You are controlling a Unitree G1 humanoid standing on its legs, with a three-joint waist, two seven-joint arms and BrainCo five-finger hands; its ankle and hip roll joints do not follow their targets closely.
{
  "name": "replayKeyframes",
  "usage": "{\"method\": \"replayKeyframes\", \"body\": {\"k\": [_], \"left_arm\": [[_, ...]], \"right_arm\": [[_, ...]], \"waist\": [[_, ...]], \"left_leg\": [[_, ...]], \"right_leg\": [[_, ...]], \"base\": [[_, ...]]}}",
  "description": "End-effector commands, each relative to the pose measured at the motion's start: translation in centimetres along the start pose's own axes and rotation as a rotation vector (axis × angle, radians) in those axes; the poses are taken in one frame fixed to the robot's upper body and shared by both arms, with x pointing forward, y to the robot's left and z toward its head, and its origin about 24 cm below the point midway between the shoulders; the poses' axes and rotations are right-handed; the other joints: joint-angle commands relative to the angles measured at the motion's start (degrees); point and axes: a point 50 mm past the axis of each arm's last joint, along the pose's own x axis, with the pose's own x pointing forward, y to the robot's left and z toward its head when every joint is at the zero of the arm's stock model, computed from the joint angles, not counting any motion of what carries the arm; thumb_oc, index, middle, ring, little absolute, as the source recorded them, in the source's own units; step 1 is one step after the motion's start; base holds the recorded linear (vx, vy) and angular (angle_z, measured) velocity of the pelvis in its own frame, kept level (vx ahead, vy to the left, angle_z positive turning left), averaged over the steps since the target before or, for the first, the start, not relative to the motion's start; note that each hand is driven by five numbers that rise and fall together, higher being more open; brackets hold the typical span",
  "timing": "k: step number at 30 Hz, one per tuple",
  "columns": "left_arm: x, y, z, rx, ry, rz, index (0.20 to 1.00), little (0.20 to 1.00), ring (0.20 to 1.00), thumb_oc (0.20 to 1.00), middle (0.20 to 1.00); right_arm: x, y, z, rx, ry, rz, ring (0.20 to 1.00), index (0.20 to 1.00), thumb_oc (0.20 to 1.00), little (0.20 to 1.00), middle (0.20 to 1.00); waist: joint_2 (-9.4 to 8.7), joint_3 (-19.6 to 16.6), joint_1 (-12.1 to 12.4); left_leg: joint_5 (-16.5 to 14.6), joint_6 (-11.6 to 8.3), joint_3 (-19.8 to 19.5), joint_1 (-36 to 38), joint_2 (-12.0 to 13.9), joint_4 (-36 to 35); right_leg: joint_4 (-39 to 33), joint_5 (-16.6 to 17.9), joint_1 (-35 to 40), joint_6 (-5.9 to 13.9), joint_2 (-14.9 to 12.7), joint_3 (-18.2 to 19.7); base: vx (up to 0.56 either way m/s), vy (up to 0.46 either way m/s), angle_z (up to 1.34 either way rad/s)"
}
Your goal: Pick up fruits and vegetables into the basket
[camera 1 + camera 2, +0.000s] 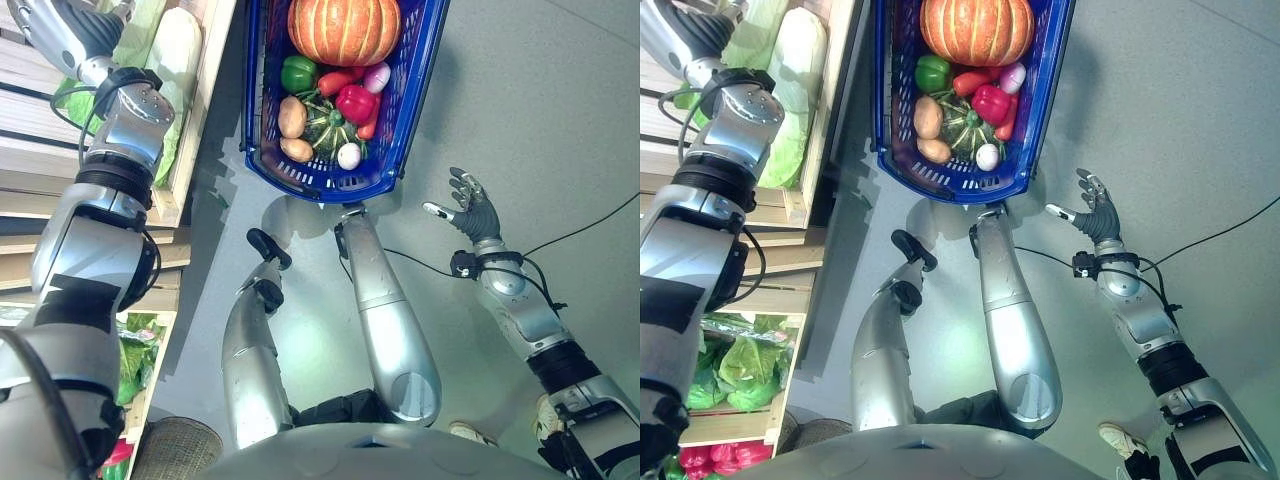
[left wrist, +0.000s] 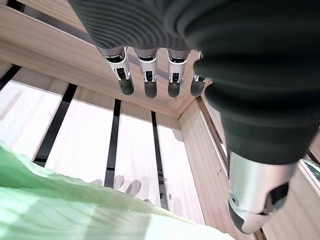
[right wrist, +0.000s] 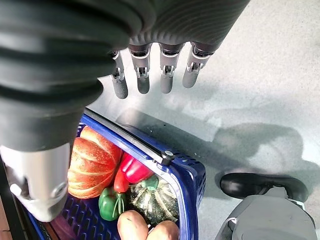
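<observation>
Blue basket (image 1: pixel 392 130) on the grey floor (image 1: pixel 560 90), loaded: a large orange pumpkin (image 1: pixel 344 28) at the far end, then a green pepper (image 1: pixel 298 73), a red pepper (image 1: pixel 355 102), a small purple-pink onion (image 1: pixel 377 76), a striped dark green squash (image 1: pixel 325 125), two potatoes (image 1: pixel 292 116), a white egg-shaped piece (image 1: pixel 348 155) near the close rim. Right hand (image 1: pixel 470 207) out over bare floor to the right of the basket, well apart from it, fingers (image 3: pixel 142 75) straight and spread, thumb out, holding nothing. Left hand (image 2: pixel 150 80) up inside a slatted wooden crate (image 2: pixel 130 150) on the shelf at the left, fingers straight and relaxed, empty, hanging just above pale green cabbage leaves (image 2: pixel 60 200) without touching them. More pale cabbages (image 1: pixel 790 90) lying in the upper crate beside the left forearm; leafy green heads (image 1: pixel 740 365) in a lower wooden crate, with pink-red produce (image 1: pixel 700 462) below that
</observation>
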Motion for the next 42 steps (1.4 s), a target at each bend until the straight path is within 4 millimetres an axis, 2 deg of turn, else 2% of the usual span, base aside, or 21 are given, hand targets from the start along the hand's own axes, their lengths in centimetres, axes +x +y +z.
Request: {"method": "replayKeyframes", "body": {"k": [1, 16, 23, 28, 33, 40, 42], "left_arm": [[1.3, 1.6, -1.9, 0.054, 0.098, 0.098, 1.0, 1.0, 1.0, 1.0, 1.0], [0.4, 0.2, -4.8, 0.147, 0.303, -0.166, 1.0, 1.0, 1.0, 1.0, 1.0], [-0.8, -1.2, -5.3, 0.109, 0.318, -0.359, 1.0, 1.0, 1.0, 1.0, 1.0], [-1.0, -1.5, -5.4, 0.101, 0.313, -0.398, 1.0, 1.0, 1.0, 1.0, 1.0], [-1.6, -2.1, -5.8, 0.042, 0.366, -0.498, 1.0, 1.0, 1.0, 1.0, 1.0], [-2.7, -2.4, -7.5, 0.009, 0.494, -0.59, 1.0, 1.0, 1.0, 1.0, 1.0], [-3.2, -2.6, -8.0, -0.009, 0.536, -0.626, 0.492, 0.492, 0.492, 0.492, 0.492]], "right_arm": [[-0.8, 0.1, -0.7, 0.055, 0.003, -0.022, 1.0, 1.0, 1.0, 1.0, 1.0], [-0.1, 0.5, -0.3, 0.067, 0.009, -0.002, 1.0, 1.0, 1.0, 1.0, 1.0], [0.3, 0.5, -0.1, 0.062, 0.016, 0.015, 1.0, 1.0, 1.0, 1.0, 1.0], [0.4, 0.4, 0.2, 0.066, 0.017, 0.018, 1.0, 1.0, 1.0, 1.0, 1.0], [0.6, 0.1, 0.3, 0.073, 0.022, 0.014, 1.0, 1.0, 1.0, 1.0, 1.0], [0.8, -0.1, 0.6, 0.077, 0.021, 0.029, 1.0, 1.0, 1.0, 1.0, 1.0], [0.9, -0.1, 0.7, 0.087, 0.024, 0.035, 1.0, 1.0, 1.0, 1.0, 1.0]], "waist": [[-1.71, -1.8, -1.5], [-2.07, -1.8, -1.7], [-1.95, -1.8, -2.1], [-2.05, -1.8, -2.2], [-2.04, -1.8, -2.4], [-2.0, -1.8, -3.0], [-2.09, -1.8, -3.1]], "left_leg": [[-6.4, 1.09, -0.9, -3.9, -0.1, 8.3], [-6.2, 1.27, -0.6, -6.3, 0.3, 9.2], [-6.2, 1.19, 0.1, -7.4, 0.7, 9.7], [-6.3, 1.12, 0.5, -7.8, 1.1, 9.9], [-6.2, 1.0, 0.9, -8.2, 1.3, 10.1], [-6.3, 0.92, 1.2, -8.4, 1.5, 10.5], [-6.3, 0.86, 1.3, -8.7, 1.7, 10.8]], "right_leg": [[-2.4, -1.0, 1.1, 4.19, -0.9, 0.1], [-2.2, -0.6, -0.8, 4.38, -0.5, 0.3], [-2.6, 0.0, -2.1, 4.63, -0.4, 0.7], [-3.2, 0.3, -2.4, 4.76, -0.4, 0.8], [-3.2, 0.6, -3.0, 4.79, -0.4, 0.8], [-3.1, 0.7, -3.5, 4.62, -0.1, 1.3], [-2.9, 0.7, -3.8, 4.54, 0.0, 1.4]], "base": [[0.0, 0.0, 0.0], [0.0, -0.002, 0.0], [0.0, 0.0, 0.0], [0.0, 0.0, 0.0], [0.0, 0.0, 0.0], [0.01, 0.019, -0.02], [0.01, 0.008, -0.03]]}}
